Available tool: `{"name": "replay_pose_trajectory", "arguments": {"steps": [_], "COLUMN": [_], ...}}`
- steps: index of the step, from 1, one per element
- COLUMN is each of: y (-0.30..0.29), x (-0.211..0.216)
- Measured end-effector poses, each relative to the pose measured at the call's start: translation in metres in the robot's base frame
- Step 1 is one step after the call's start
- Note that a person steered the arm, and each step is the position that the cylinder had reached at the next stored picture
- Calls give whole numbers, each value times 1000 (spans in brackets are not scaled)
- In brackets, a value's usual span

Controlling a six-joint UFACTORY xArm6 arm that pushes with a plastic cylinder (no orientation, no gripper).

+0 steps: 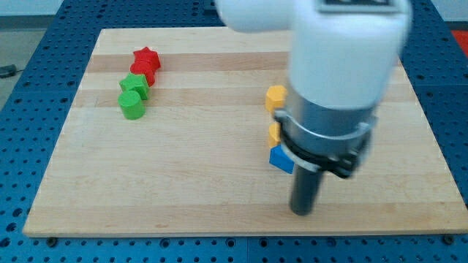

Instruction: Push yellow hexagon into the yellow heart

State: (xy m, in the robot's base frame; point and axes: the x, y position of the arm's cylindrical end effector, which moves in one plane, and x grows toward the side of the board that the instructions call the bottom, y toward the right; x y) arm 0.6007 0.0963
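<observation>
You are looking at my tip (302,210) resting on the wooden board (183,183) near the view's bottom, right of centre. There is no claw on this arm, only the rod, so nothing is opening or closing. The yellow hexagon (275,97) is sitting above my tip, toward the view's top, partly hidden by the arm's body. A second yellow block (274,133), likely the heart, is showing just below it, and a blue block (281,159) is lying just up-left of my tip.

Pale wooden board (183,183) (smooth, visible grain), matt plastic-looking red star (148,56), glossy white arm housing (344,51)
</observation>
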Motion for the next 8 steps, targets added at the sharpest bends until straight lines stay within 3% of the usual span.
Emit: {"name": "replay_pose_trajectory", "arguments": {"steps": [1, 2, 3, 4, 6, 8], "y": [74, 91, 83, 66, 30, -12], "x": [-27, -89, -148, -179, -193, -246]}}
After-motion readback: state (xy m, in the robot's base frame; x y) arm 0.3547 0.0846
